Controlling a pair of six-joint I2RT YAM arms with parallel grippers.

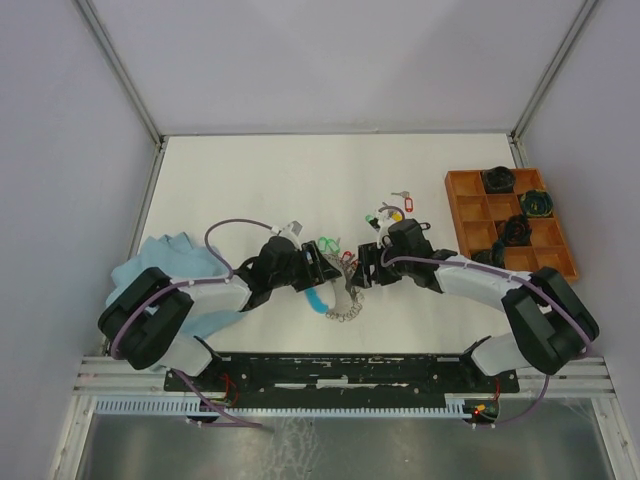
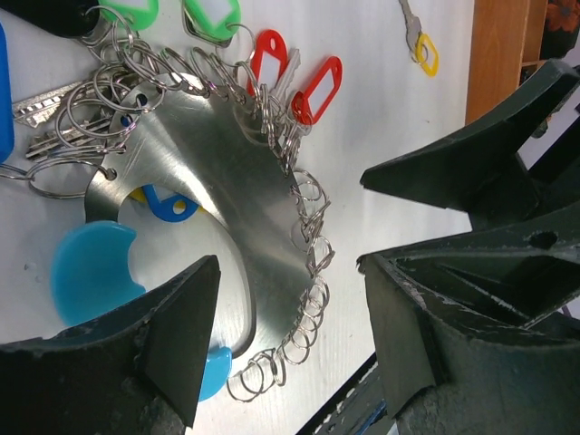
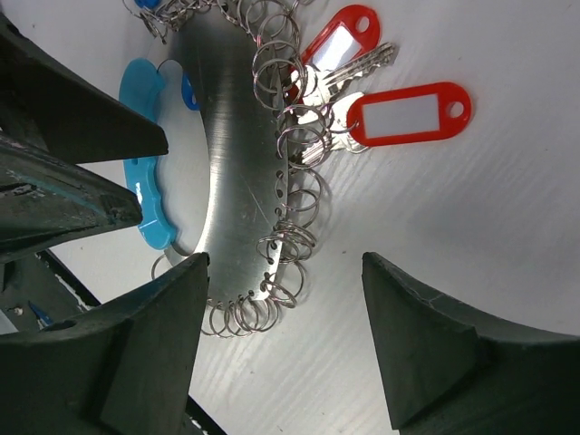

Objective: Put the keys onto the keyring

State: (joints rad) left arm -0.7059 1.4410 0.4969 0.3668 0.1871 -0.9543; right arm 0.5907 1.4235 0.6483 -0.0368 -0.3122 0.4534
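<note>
The keyring (image 2: 213,172) is a wide silver crescent with a bright blue grip (image 2: 91,272) and many small split rings along its outer edge; it lies flat on the white table (image 1: 340,302). Red-tagged keys (image 3: 408,115) hang on its rings, and green-tagged keys (image 2: 213,18) lie by its far end. A yellow-tagged key (image 2: 421,45) and a red-tagged key (image 1: 408,205) lie loose beyond it. My left gripper (image 2: 290,263) is open and empty over the crescent's far half. My right gripper (image 3: 284,263) is open and empty by the crescent's right outer edge, facing the left one.
An orange compartment tray (image 1: 465,215) with dark coiled bundles stands at the right. A light blue cloth (image 1: 165,262) lies at the left under the left arm. The black mounting rail (image 1: 350,370) runs along the near edge.
</note>
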